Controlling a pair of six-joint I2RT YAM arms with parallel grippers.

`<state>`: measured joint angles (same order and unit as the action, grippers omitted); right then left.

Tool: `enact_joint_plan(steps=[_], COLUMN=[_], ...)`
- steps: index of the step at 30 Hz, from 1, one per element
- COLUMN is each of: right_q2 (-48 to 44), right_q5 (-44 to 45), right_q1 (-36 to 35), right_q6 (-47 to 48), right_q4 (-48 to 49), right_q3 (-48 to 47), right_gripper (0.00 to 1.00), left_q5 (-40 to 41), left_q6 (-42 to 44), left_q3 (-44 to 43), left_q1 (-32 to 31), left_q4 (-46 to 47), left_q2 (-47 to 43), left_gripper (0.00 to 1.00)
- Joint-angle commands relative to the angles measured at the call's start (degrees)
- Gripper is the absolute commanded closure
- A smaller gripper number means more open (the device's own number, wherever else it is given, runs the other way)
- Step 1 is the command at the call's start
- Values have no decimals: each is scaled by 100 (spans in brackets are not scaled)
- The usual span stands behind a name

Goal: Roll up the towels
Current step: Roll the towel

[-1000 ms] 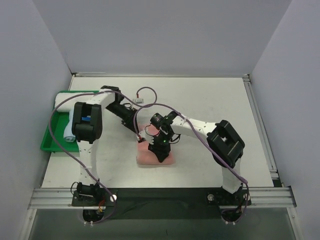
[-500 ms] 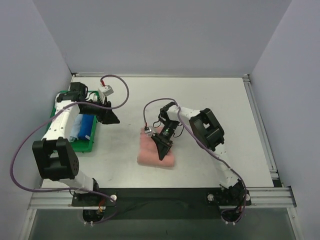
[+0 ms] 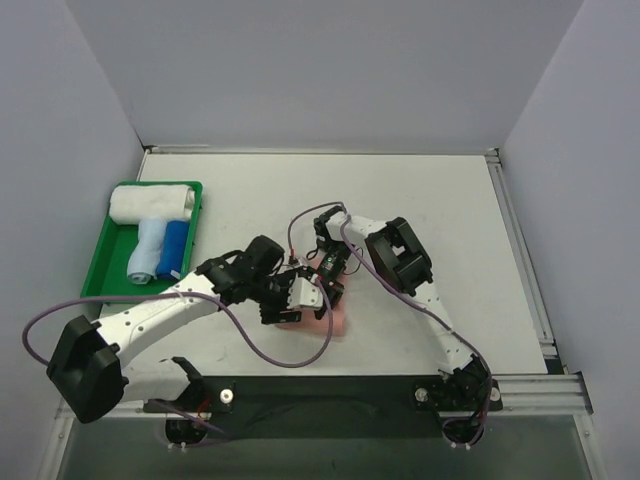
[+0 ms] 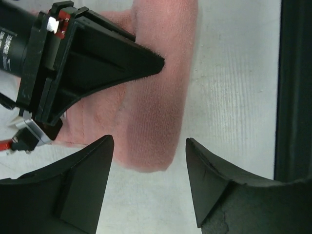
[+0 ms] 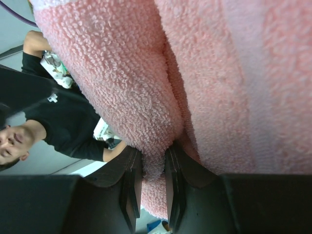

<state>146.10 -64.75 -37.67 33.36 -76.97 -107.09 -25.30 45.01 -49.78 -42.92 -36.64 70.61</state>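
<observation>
The salmon pink towel (image 3: 336, 322) (image 4: 161, 92) lies partly folded at the table's middle. My right gripper (image 3: 328, 284) (image 5: 152, 163) is shut on a fold of the pink towel (image 5: 122, 83), pinching the cloth between both fingers. My left gripper (image 3: 303, 300) (image 4: 148, 141) is open, its fingertips (image 4: 108, 141) standing either side of the towel's rounded near end without touching it. The right gripper's black fingers (image 4: 117, 61) rest on top of the towel just beyond. A rolled light blue towel (image 3: 147, 252) lies in the green tray (image 3: 98, 268).
The green tray at the left also holds a white roll (image 3: 150, 203) and a darker blue roll (image 3: 176, 250). Purple cables loop off both arms. A dark rail (image 4: 294, 97) runs along the table's front edge, close to the towel. Grey walls enclose three sides.
My left arm has swung from the tray side over to the pink towel's near end, and its jaws have spread wider. The right gripper has stayed clamped on the towel.
</observation>
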Motion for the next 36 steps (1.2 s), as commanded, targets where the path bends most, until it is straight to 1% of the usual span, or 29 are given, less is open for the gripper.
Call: enact_joint_plan(steps=[1, 5, 9, 10, 12, 13, 16, 17, 19, 20, 22, 23, 26, 27, 30, 33, 34, 36], right_q2=[366, 480, 559, 577, 647, 674, 709, 700, 691, 665, 648, 621, 481, 428, 51, -590, -774, -1302], right_q5=[630, 631, 622, 613, 604, 561, 630, 683, 823, 859, 842, 824, 771, 771, 824, 1086, 1166, 984], right_q1=[-30, -12, 5, 14, 75, 119, 268, 304, 496, 576, 699, 795, 866, 867, 954, 1138, 1209, 1462], right_q6=[3, -76, -137, -189, -286, -426, -576, -751, -1093, -1469, -1666, -1745, -1755, -1694, -1544, -1473, -1569, -1692], right_q4=[332, 314, 305, 297, 314, 305, 349, 419, 716, 840, 999, 1017, 1026, 1017, 1035, 1078, 1114, 1105], right_q3=[-110, -259, -365, -383, -400, -418, -383, -357, -330, -261, -242, -242, -242, -234, -242, -268, -304, -487], right_gripper=[93, 91, 88, 87, 80, 78, 70, 69, 68, 68, 66, 62, 59, 57, 55, 55, 55, 55], left_q5=[903, 1237, 1457, 1466, 1493, 1510, 1554, 1572, 1528, 1502, 1440, 1327, 1125, 1063, 755, 308, 45, -202], left_q6=[332, 420, 324, 272, 219, 140, -44, -89, -168, -273, -414, -432, -511, -503, -397, -213, -160, -116], left_q3=[12, 179, 109, 91, 74, 74, 126, 187, 266, 302, 355, 372, 329, 259, 101, -320, -583, -839], left_q1=[-453, -867, -1035, -1043, -1105, -1122, -1140, -1149, -1149, -1158, -1166, -1166, -1158, -1158, -1088, -859, -798, -622], left_q4=[701, 1185, 1344, 1422, 1397, 1284, 872, 739, 397, 316, 106, 70, 26, 17, 8, -351, -657, -1088], left_q2=[260, 628, 1305, 1489, 1596, 1605, 1535, 1430, 1281, 1184, 1227, 1349, 1761, 1859, 2184, 2606, 2833, 3028], left_gripper=[28, 27, 26, 28, 34, 43, 57, 64, 70, 74, 78, 80, 83, 83, 85, 85, 85, 85])
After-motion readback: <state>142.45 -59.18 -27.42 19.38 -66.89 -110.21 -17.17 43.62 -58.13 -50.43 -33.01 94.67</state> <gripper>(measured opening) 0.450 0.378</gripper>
